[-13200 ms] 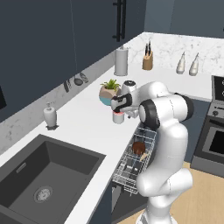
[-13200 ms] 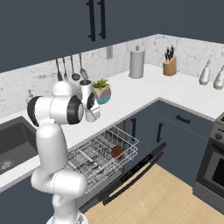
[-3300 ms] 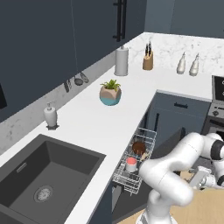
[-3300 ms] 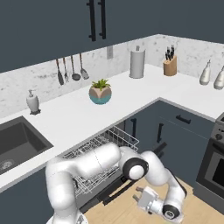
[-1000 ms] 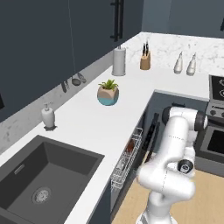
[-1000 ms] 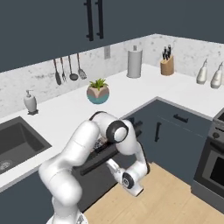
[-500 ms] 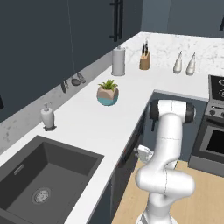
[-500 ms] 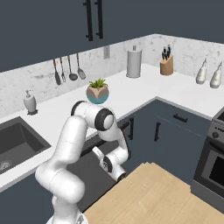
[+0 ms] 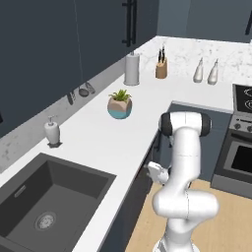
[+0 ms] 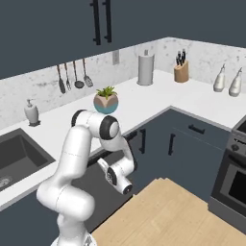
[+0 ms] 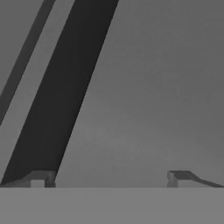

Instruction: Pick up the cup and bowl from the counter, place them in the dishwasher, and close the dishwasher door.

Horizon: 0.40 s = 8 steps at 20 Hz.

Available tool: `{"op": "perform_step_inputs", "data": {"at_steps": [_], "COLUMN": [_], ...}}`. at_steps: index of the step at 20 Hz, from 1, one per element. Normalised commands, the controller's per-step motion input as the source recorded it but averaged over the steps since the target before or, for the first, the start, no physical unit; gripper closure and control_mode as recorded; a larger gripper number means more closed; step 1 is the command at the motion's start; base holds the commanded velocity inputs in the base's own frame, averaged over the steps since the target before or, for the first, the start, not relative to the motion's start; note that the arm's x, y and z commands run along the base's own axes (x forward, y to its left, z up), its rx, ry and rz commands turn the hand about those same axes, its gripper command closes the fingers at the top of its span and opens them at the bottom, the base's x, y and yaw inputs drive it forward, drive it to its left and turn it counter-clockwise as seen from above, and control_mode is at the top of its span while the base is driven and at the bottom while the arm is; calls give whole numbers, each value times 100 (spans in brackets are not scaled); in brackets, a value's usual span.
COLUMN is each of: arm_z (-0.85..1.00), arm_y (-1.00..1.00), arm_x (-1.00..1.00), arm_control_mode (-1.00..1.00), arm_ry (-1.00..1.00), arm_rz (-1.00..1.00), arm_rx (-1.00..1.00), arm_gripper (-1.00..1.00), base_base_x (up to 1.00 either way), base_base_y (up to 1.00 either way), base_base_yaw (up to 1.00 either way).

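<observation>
My two-finger gripper sits right up against the flat dark blue-grey dishwasher door, so I have no room to go forward; its tips stand wide apart. Behind me the pale wooden floor is free. Above, the long white marbled counter is open along its front edge; the beige-and-teal plant pot stands mid-counter, the white soap dispenser by the back wall near the dark sink.

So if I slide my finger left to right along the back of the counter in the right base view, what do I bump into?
Soap dispenser → hanging utensils → plant pot → paper towel roll → knife block → two bottles.
</observation>
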Motion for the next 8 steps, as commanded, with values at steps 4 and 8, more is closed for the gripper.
{"op": "perform_step_inputs", "data": {"at_steps": [4, 8], "arm_z": [-1, 0], "arm_y": [76, 68], "arm_x": [52, 50], "arm_control_mode": [-100, -100], "arm_ry": [10, 8], "arm_rz": [0, 0], "arm_rx": [0, 0], "arm_gripper": [-100, -100], "base_base_x": [0, 0], "base_base_y": [0, 0], "base_base_yaw": [0, 0]}}
